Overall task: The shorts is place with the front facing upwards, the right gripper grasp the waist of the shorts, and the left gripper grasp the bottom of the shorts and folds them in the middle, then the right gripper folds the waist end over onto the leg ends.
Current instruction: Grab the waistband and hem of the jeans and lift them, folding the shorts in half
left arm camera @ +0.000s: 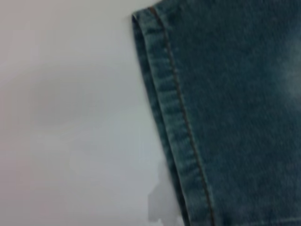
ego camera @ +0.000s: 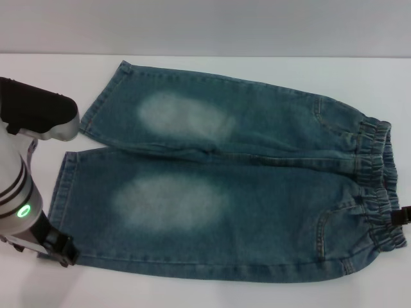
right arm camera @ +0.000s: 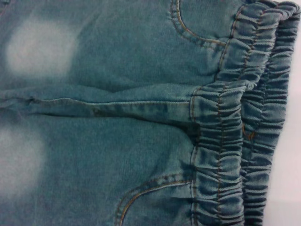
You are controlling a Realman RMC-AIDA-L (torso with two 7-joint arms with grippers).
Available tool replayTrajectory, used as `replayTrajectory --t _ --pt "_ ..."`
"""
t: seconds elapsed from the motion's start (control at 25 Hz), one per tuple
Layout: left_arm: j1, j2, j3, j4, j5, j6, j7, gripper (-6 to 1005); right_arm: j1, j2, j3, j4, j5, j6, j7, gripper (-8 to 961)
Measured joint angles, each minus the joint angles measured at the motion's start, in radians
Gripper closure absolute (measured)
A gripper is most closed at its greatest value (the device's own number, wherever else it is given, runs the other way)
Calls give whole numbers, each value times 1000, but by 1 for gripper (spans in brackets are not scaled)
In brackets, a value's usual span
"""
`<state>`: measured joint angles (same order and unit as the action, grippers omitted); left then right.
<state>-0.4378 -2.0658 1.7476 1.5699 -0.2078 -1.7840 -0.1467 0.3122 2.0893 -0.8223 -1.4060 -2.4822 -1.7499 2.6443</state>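
Note:
The blue denim shorts (ego camera: 244, 192) lie flat and front up on the white table (ego camera: 192, 292). Both legs carry pale faded patches. The waist end (ego camera: 376, 186) with its puckered elastic is at the right, and the bottom of the shorts (ego camera: 62, 192) is at the left. My left gripper (ego camera: 61, 249) sits at the near corner of the near leg's hem. The left wrist view shows that stitched hem (left arm camera: 174, 117) against the bare table. My right gripper (ego camera: 403, 217) shows only as a small black tip beside the near part of the waistband. The right wrist view shows the waistband (right arm camera: 225, 141) and the pocket seams.
The thick white and silver left arm (ego camera: 26, 160) with its green light stands over the table's left side, beside the leg ends. A strip of bare white table (ego camera: 270, 64) runs behind the shorts, up to a grey wall.

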Motion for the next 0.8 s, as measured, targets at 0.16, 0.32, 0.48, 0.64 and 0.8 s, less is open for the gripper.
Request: replayTrajectory --t 0.16,0.32,0.48,0.64,0.8 --pt "-3 -2 11 -2 -12 -1 -10 215 3 0 0 -1 0 -5 -4 127" --pt "-7 -3 12 -2 -17 21 -17 214 1 -1 0 0 0 -6 -12 127" --pt "-12 -3 12 -7 -20 36 -20 214 -3 -1 2 0 2 -9 -18 127" --pt "-13 -2 12 -13 -27 46 -26 214 -5 -2 10 1 5 -16 -25 127" --pt "-13 -1 12 -15 -40 59 -31 214 -6 -2 12 -1 6 -25 -26 127"
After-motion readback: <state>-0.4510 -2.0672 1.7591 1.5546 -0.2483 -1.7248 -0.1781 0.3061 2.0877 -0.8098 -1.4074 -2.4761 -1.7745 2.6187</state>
